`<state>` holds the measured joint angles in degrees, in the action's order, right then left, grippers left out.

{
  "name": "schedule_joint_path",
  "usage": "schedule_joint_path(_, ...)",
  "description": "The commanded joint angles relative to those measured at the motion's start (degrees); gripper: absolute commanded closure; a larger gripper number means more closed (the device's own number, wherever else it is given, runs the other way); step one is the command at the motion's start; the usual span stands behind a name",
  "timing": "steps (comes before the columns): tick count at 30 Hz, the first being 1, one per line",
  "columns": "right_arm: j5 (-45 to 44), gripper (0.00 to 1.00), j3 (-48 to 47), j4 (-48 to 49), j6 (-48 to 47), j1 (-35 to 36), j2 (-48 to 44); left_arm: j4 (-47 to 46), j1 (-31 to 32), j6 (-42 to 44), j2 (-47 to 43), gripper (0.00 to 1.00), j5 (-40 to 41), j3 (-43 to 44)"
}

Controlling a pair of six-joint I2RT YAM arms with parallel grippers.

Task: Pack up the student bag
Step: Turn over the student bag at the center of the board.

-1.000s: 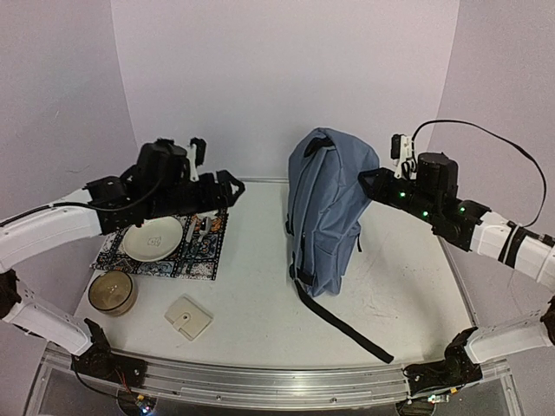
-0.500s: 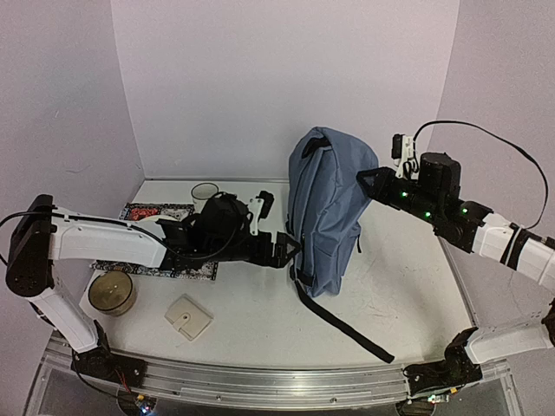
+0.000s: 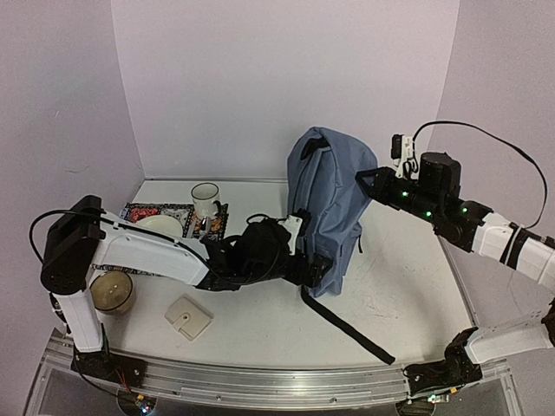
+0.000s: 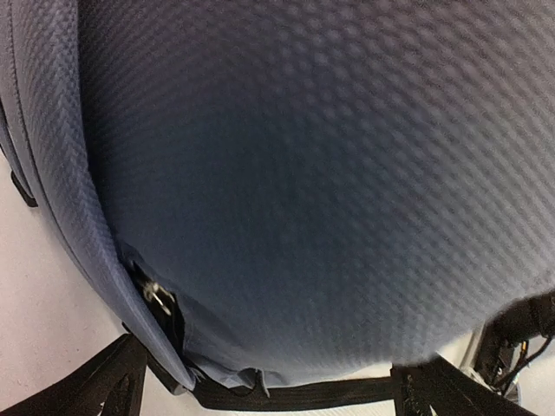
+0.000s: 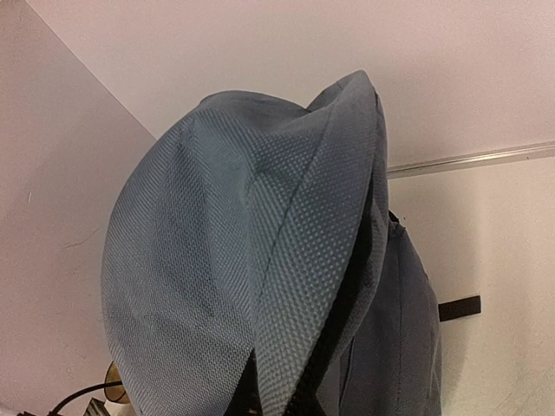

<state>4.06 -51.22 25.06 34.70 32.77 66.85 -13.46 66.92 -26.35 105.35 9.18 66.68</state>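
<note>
The student bag, blue-grey with black straps, stands upright at the table's middle. My right gripper is at its upper right edge; in the right wrist view a fold of the bag runs straight down into the jaws, so the gripper is shut on the fabric and its fingers are hidden. My left gripper is low against the bag's bottom left corner. In the left wrist view the bag fills the frame, and the gripper is open, its fingers spread wide apart either side of a black strap.
A white mug and a plate sit on a patterned mat at the left. A tan round bowl and a beige square case lie near the front left. A loose black strap trails toward the front.
My left arm has swung from above the mat on the left across and down to the bag's lower left corner. The right arm and bag have hardly moved.
</note>
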Motion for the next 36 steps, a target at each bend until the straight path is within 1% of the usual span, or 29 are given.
schedule_joint_path(1, 2.8, 1.00, -1.9, 1.1, 1.2, -0.1, 0.8, -3.2, 0.1, 2.0, 3.8, 0.02, 9.7, 5.7)
schedule_joint_path(3, 3.1, 1.00, -1.9, 1.1, 1.2, -0.1, 0.8, -3.2, 0.1, 2.2, 4.5, 0.10, 12.9, 6.5)
schedule_joint_path(4, 3.3, 1.00, -1.9, 1.1, 1.2, -0.1, 0.8, -3.2, 0.1, 2.3, 4.6, 0.17, 14.1, 6.6)
schedule_joint_path(5, 3.5, 1.00, -2.0, 1.1, 1.3, -0.1, 0.8, -3.2, 0.1, 2.4, 4.5, 0.27, 15.7, 6.5)
schedule_joint_path(8, 4.4, 1.00, -2.6, 1.1, 1.4, -0.2, 1.2, -3.1, 0.1, 3.3, 2.6, 0.61, 18.5, 5.3)
schedule_joint_path(12, 6.4, 1.00, -5.6, 1.0, 1.5, -0.1, 2.8, -2.9, 0.1, 6.3, -3.3, 0.96, 22.7, 2.2)
schedule_joint_path(13, 7.1, 1.00, -6.2, 1.0, 1.6, -0.1, 3.5, -2.8, 0.1, 7.5, -5.4, 1.00, 24.3, 1.2)
schedule_joint_path(17, 9.5, 1.00, -10.2, 1.1, 1.9, -0.2, 5.7, -0.3, 0.1, 15.5, -13.3, 1.00, 31.5, -1.0)
schedule_joint_path(20, 9.1, 1.00, -10.8, 1.1, 1.9, -0.1, 6.4, 6.8, 0.1, 21.4, -17.7, 1.00, 36.6, 1.9)
schedule_joint_path(23, 6.2, 1.00, -7.9, 1.4, 2.7, -0.1, 5.9, 13.3, 0.1, 26.1, -20.0, 1.00, 38.6, 5.6)
schedule_joint_path(27, 2.3, 1.00, -0.2, 1.8, 4.9, -0.2, 5.4, 20.2, 0.2, 28.4, -20.6, 1.00, 35.6, 7.1)
schedule_joint_path(29, 0.2, 1.00, 4.9, 2.0, 6.5, -0.1, 5.5, 22.3, 0.4, 27.7, -19.5, 1.00, 31.5, 7.3)
schedule_joint_path(32, -3.6, 1.00, 12.4, 2.0, 9.4, -0.1, 5.3, 24.8, 1.7, 26.9, -15.5, 1.00, 25.7, 8.1)
schedule_joint_path(34, -5.9, 0.94, 16.2, 2.0, 9.9, -0.1, 5.2, 25.4, 3.1, 26.9, -12.3, 1.00, 23.7, 8.6)
schedule_joint_path(36, -6.6, 0.87, 18.5, 1.3, 9.0, -0.2, 5.2, 25.6, 4.2, 24.3, -9.9, 1.00, 21.1, 8.8)
